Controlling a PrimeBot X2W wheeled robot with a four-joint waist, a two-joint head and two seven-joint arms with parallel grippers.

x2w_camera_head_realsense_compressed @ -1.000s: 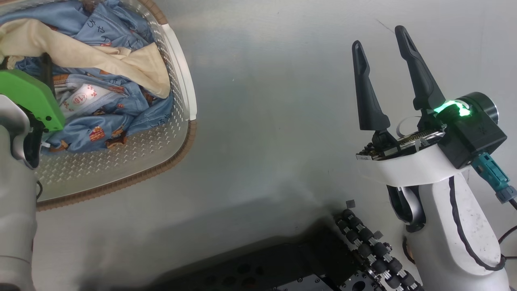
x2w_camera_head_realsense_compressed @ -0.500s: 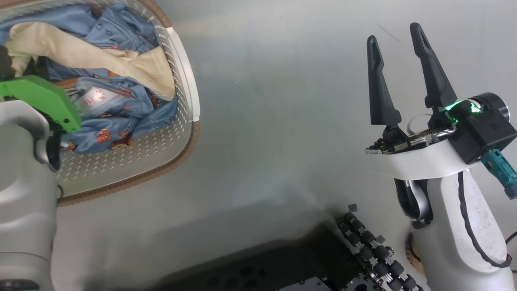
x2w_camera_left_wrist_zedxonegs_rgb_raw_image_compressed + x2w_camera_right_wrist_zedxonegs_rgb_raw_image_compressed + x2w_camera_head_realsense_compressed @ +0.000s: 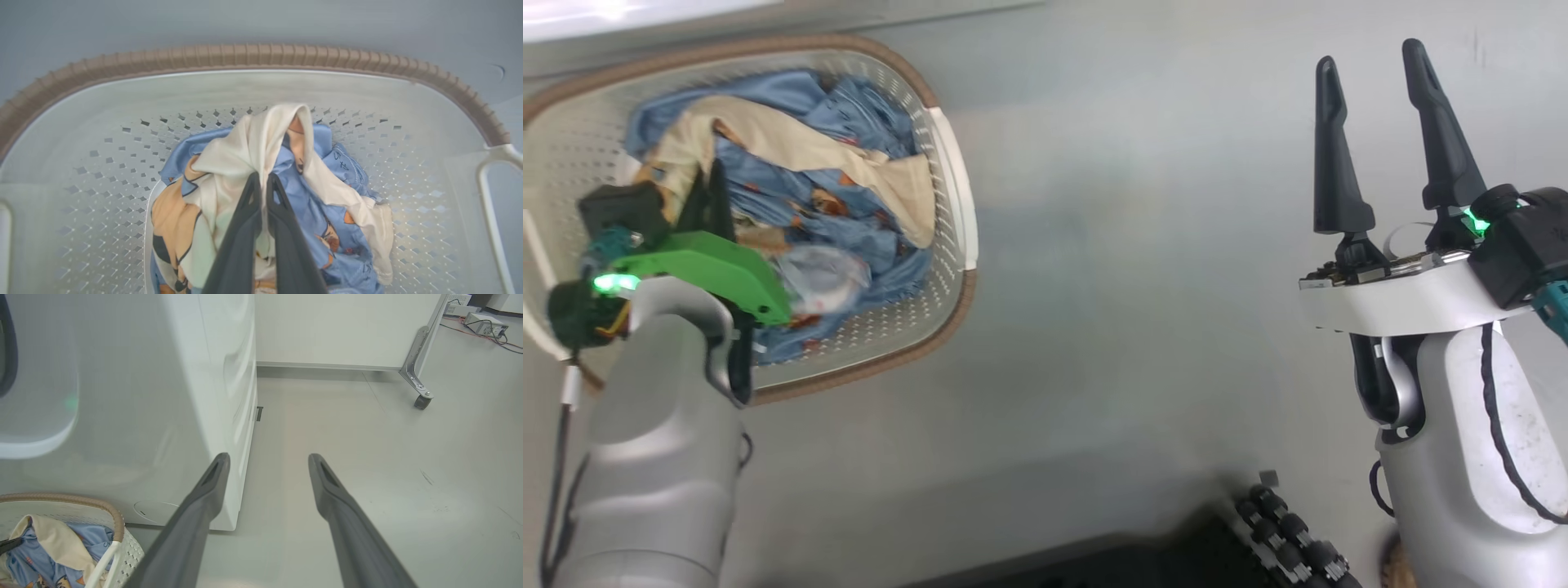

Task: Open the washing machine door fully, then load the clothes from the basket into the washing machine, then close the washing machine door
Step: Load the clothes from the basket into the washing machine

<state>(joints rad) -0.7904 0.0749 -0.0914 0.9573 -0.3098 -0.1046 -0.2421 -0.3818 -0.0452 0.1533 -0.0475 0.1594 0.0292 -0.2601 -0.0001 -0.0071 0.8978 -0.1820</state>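
A smooth pale grey floor [image 3: 1094, 327] carries the basket [image 3: 954, 196], whose brown rim runs round perforated cream walls. Inside the basket lie the clothes [image 3: 849, 220], blue printed cloth tangled with cream. The left gripper [image 3: 263, 179] reaches down into the basket, its fingers drawn almost together with a fold of the cream cloth pinched between them. The right gripper [image 3: 1370, 53] hangs well to the side of the basket over bare floor, fingers spread wide and holding nothing. Just behind the basket rises the washing machine [image 3: 143, 396], white and glossy. Far beyond the basket a white panel [image 3: 335, 330] stands on a caster [image 3: 421, 401], with a small box and cables [image 3: 486, 322] on the floor past it.
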